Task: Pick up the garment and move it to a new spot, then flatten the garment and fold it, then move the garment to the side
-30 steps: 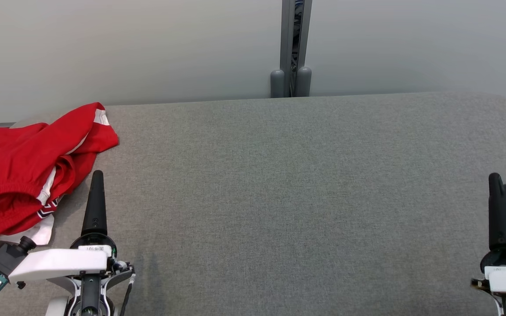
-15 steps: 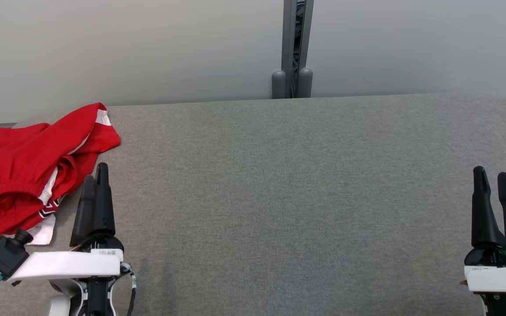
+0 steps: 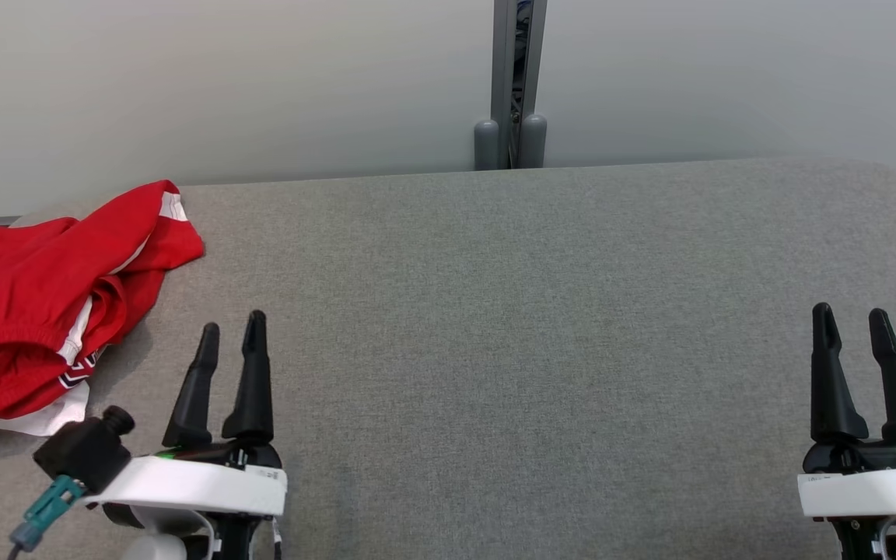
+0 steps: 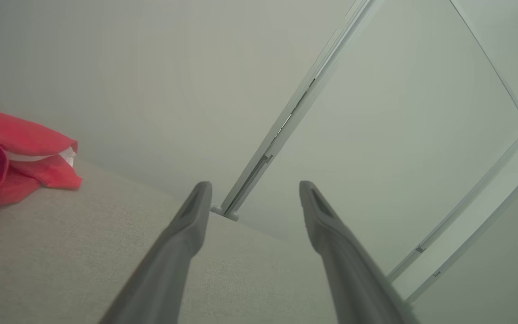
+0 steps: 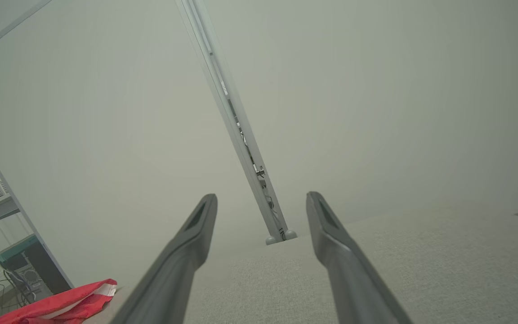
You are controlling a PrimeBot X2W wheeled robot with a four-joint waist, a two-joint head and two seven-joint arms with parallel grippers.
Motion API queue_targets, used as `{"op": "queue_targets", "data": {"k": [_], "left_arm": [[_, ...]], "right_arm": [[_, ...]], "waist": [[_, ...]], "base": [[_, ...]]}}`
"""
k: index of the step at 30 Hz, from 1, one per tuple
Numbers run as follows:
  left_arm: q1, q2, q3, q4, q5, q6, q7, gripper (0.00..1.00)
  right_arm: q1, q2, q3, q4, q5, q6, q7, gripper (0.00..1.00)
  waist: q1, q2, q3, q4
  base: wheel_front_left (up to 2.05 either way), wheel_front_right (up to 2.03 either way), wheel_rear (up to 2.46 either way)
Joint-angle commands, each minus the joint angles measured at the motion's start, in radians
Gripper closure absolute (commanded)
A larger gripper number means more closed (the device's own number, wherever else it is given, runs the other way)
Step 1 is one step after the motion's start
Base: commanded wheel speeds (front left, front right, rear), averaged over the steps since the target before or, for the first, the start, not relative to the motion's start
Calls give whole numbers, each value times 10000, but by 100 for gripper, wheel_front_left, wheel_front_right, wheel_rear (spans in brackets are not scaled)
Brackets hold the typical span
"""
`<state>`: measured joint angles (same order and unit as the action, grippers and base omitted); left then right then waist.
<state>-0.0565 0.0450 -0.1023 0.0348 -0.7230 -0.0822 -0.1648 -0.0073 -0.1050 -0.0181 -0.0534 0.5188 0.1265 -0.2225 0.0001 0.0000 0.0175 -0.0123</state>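
- The left gripper [image 3: 233, 323] is seen at 7 o'clock on the grey table [image 3: 495, 311]. Its two fingers are held apart and nothing is held.
- The right gripper [image 3: 850, 311] is seen at 4 o'clock. Its fingers are held apart too and nothing is held.
- The red garment [image 3: 43, 311] is left crumpled at 9 o'clock, near the left gripper but not touched by it.

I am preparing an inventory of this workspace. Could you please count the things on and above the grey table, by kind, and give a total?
Red garment with white trim: 1
Open robot claws: 2, the left claw and the right claw
Grey padded table: 1
Total: 4
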Motion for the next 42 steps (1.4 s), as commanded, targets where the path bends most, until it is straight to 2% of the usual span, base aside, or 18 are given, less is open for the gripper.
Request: {"op": "queue_targets", "data": {"k": [1, 12, 27, 42], "left_arm": [[-29, 48, -36, -53, 320, 57, -69, 0], [27, 53, -531, 487, 1928, 658, -308, 0], [115, 63, -816, 631, 3122, 987, -605, 0], [237, 70, -1006, 1468, 4002, 1080, -862, 0]], "right_arm": [[-163, -45, -56, -1, -279, 46, -98, 0], [-376, 110, -6, 759, -1556, 52, -188, 0], [-587, 289, 37, 1329, -2922, 55, -280, 0], [-737, 457, 140, 2121, -4025, 61, -383, 0]], "waist": [[0, 0, 10, -9], [0, 0, 152, -121], [0, 0, 184, -99], [-1, 0, 68, -176]], "base": [[0, 0, 0], [0, 0, 0], [0, 0, 0], [0, 0, 0]]}}
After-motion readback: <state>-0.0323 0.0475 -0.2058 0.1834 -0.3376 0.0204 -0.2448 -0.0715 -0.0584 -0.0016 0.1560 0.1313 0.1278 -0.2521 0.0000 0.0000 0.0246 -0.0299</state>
